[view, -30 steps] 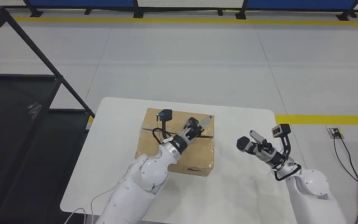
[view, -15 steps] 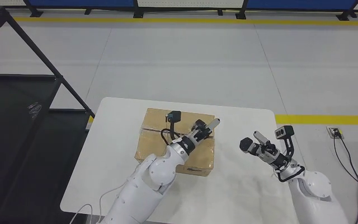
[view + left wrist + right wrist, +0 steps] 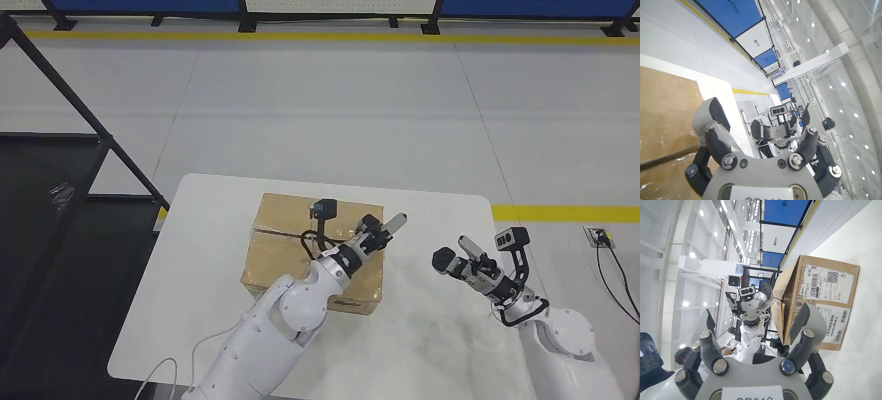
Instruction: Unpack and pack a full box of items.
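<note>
Over the last second the left claw is sliding across the top of the box toward the edge facing the right arm, and is now hanging just past that edge; its jaws are standing wide apart and gripping nothing, though a tape scrap, clear and crumpled, is clinging to one finger; the right claw is drifting slightly away from the box, jaws likewise spread and holding nothing, hovering above the tabletop well apart from the carton; the box itself is sitting unmoved mid-tabletop, flaps slightly raised and ajar along the centre seam; judgement: the sweep is reading as a tape-stripping pass along the seam, so unpacking is only beginning; flaps are awaiting lifting, and the stuck scrap is risking fouling the next grasp.
</note>
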Robot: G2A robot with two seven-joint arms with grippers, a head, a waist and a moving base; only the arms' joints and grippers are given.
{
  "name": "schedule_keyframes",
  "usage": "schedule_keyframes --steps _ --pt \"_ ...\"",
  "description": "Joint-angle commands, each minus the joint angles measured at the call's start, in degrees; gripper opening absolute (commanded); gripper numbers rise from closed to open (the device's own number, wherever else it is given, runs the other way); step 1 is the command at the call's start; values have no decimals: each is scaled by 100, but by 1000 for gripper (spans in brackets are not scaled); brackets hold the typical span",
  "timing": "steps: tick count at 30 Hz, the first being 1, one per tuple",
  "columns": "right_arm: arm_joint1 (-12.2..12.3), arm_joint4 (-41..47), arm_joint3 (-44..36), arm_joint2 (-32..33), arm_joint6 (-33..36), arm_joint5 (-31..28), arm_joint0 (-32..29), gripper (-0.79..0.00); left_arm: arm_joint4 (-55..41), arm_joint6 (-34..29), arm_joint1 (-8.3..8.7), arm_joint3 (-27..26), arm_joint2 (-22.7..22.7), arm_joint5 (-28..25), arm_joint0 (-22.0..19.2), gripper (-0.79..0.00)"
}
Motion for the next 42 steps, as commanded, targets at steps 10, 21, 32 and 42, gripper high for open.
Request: schedule_keyframes --steps 10,21,32,42 --pt "37 67 60 -46 0 -32 34 0 20 36 -122 127 -65 -56 -139 0" --pt "74 132 114 -75 0 -39 44 0 52 107 -268 432 -68 -159 -353 0" --pt "109 112 95 -189 133 46 236 0 -21 -215 -182 -466 -646 -448 -44 0" --pt "144 -844 -623 -625 189 297 519 0 -283 -1268 272 -3075 -2842 -352 1260 0"
